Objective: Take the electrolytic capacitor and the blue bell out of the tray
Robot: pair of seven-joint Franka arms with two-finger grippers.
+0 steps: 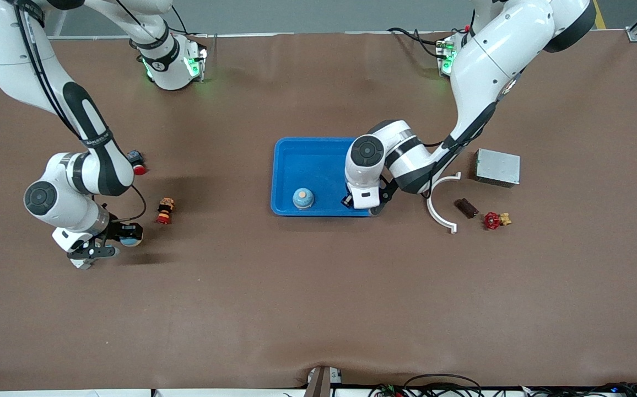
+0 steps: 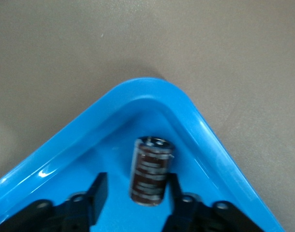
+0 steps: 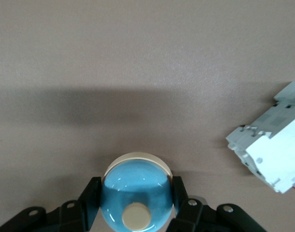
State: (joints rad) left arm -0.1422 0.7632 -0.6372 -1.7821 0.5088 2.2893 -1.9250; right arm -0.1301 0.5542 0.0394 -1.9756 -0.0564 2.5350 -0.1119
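Observation:
A dark brown capacitor point(image 2: 150, 169) lies in a corner of the blue tray point(image 1: 307, 160), seen in the left wrist view. My left gripper point(image 1: 360, 206) point(image 2: 136, 186) is low over that corner and stands open around the capacitor: one finger touches it, the other is a gap away. My right gripper point(image 1: 125, 238) point(image 3: 136, 198) is shut on a blue bell point(image 3: 138, 186) point(image 1: 130, 235) with a cream button, low over the table at the right arm's end. A second blue bell point(image 1: 303, 198) sits in the tray.
A white breaker point(image 3: 271, 150) lies close to the held bell. A red button point(image 1: 138, 165) and a small orange part point(image 1: 165, 210) lie nearby. At the left arm's end are a metal box point(image 1: 497, 167), a white curved piece point(image 1: 440, 207), a brown block point(image 1: 466, 207) and a red valve point(image 1: 495, 220).

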